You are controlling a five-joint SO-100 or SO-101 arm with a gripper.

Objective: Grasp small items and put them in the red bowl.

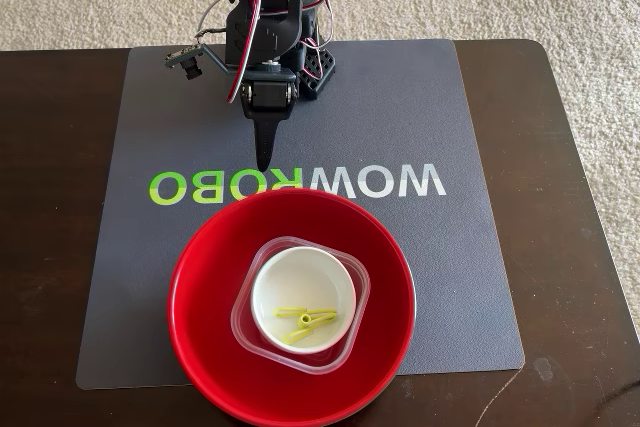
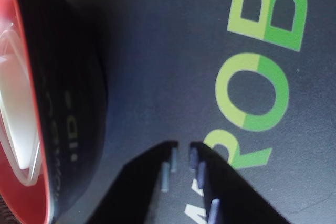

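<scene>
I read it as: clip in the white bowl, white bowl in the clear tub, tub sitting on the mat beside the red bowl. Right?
One thing is off: the clear tub sits inside the red bowl, not beside it on the mat, as the fixed view shows. The clip does lie in the white bowl, nested in the tub.

The fixed view is evenly and softly lit, with sharp focus throughout; a faint highlight is carried on the rim of the red bowl [image 1: 200,247], and only a short, soft shadow is cast under the gripper [image 1: 262,165]. The wrist view is dimmer and bluish, and the fingertips [image 2: 173,156] are rendered as near-black, blurred silhouettes. The white interior at the left edge of that view is overexposed, while the green lettering [image 2: 262,93] on the mat is kept reasonably sharp.
</scene>
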